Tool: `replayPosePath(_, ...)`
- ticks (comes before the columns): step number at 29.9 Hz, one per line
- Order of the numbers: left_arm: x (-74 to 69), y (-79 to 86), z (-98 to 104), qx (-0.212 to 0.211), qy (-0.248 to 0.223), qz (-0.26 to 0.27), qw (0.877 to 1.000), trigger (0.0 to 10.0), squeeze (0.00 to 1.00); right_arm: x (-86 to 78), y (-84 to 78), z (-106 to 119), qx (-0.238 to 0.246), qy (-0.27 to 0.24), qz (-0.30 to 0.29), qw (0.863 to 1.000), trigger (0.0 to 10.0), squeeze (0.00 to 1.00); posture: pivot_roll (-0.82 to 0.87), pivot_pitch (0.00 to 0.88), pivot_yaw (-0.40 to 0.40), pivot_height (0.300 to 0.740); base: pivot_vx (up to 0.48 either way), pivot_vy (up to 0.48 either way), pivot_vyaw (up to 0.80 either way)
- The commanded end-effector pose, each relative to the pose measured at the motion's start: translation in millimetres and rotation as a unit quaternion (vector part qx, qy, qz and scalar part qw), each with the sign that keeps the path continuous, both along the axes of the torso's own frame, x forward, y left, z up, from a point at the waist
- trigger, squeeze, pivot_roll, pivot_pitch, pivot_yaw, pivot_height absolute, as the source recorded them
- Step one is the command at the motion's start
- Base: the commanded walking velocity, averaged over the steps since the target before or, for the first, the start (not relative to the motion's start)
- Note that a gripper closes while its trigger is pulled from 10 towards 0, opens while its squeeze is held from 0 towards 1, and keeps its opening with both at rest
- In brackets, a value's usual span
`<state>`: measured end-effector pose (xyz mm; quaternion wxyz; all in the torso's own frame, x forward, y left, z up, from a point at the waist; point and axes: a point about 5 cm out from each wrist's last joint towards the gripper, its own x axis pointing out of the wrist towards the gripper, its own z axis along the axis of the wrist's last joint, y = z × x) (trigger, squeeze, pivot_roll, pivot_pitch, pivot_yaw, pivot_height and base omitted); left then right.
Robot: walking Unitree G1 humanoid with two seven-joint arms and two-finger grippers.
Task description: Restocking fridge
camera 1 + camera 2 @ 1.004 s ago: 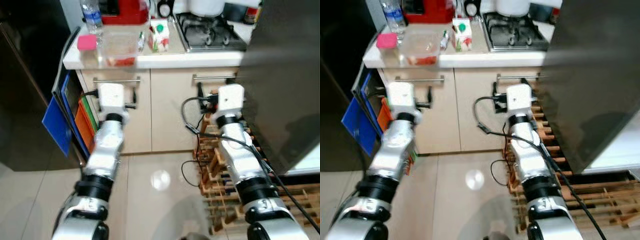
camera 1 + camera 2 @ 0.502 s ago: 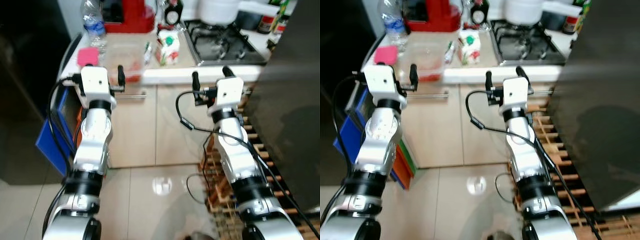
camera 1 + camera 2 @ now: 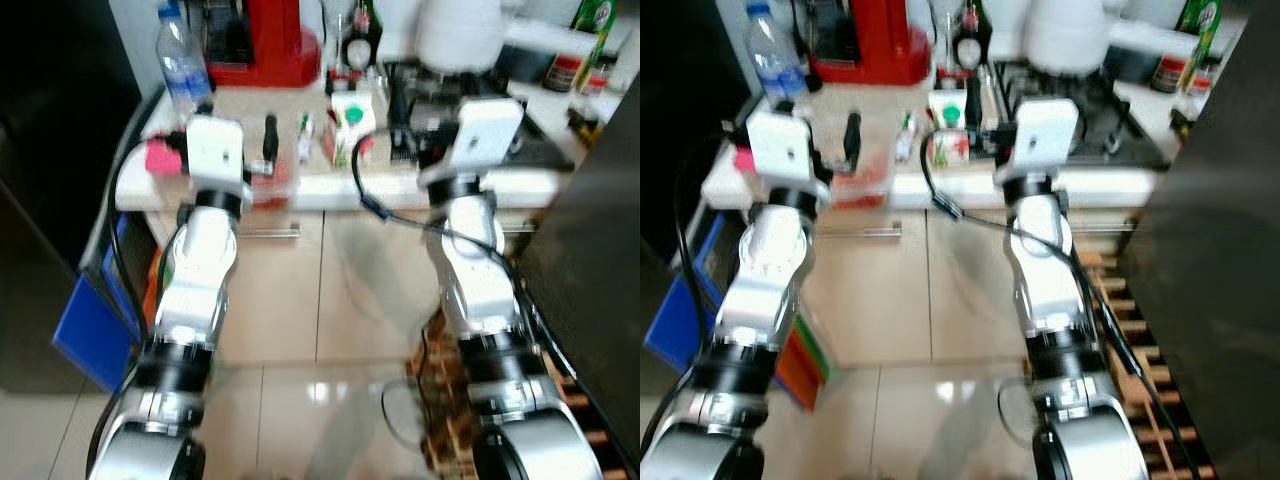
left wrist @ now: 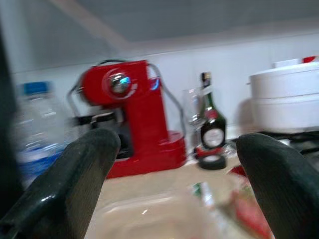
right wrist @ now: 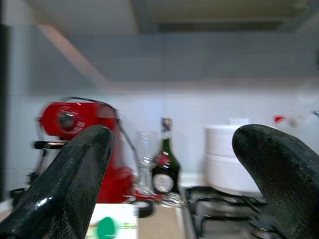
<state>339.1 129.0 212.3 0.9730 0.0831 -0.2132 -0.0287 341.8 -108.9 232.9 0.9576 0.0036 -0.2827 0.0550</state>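
The small green and white carton stands upright on the surface, near the middle of its front part. The right pincer is just beside the carton and nearer to it, wide open and holding nothing. The left pincer is farther from the carton, over the clear box, also open and empty.
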Motion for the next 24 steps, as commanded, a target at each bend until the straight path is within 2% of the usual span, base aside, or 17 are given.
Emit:
replayPosePath(1,0.8,-3.9,5.6,-0.01,-0.002,-0.004,1.0,10.0,0.0,3.0,0.4,11.7,0.006,-0.007,0.007,1.0,10.0,0.0,-0.01,0.0,0.019,0.74,0.48,0.0,0.0)
replayPosePath(3,0.8,-2.2,6.6,-0.021,-0.005,0.0,1.0,10.0,0.0,4.3,4.9,13.1,0.004,-0.005,0.016,1.0,10.0,0.0,0.0,0.0,0.018,0.74,0.48,0.0,0.0)
replayPosePath(4,0.5,5.5,8.8,-0.027,-0.015,0.036,0.999,10.0,0.0,5.9,12.8,15.5,0.003,-0.003,0.034,0.999,10.0,0.0,0.0,0.0,0.016,0.74,0.405,0.0,0.0)
replayPosePath(7,1.1,12.0,9.1,-0.055,-0.009,0.04,0.998,10.0,0.0,6.4,20.2,18.5,0.019,0.004,0.058,0.998,10.0,0.0,0.01,0.0,0.01,0.74,0.0,0.0,0.0)
replayPosePath(10,-2.1,12.2,12.0,-0.026,-0.021,0.048,0.998,10.0,0.0,4.8,29.2,22.2,0.027,0.007,0.08,0.996,10.0,0.0,0.02,0.0,0.003,0.74,0.0,0.0,0.0)
replayPosePath(13,-3.9,13.4,12.7,-0.023,-0.022,0.053,0.998,10.0,0.0,5.6,33.4,19.0,0.037,0.02,0.089,0.995,10.0,0.0,0.03,0.0,0.01,0.74,0.0,0.0,0.0)
replayPosePath(15,-5.2,16.3,13.4,-0.027,-0.014,0.055,0.998,10.0,0.0,11.2,38.1,9.0,0.072,0.06,0.096,0.991,10.0,0.0,0.06,0.0,0.014,0.74,0.0,0.0,0.0)
replayPosePath(24,-12.4,32.6,37.1,-0.004,-0.039,0.058,0.998,10.0,0.0,14.4,54.8,0.0,0.072,0.089,0.107,0.988,10.0,0.0,0.14,0.026,0.034,0.74,0.0,0.0,0.0)
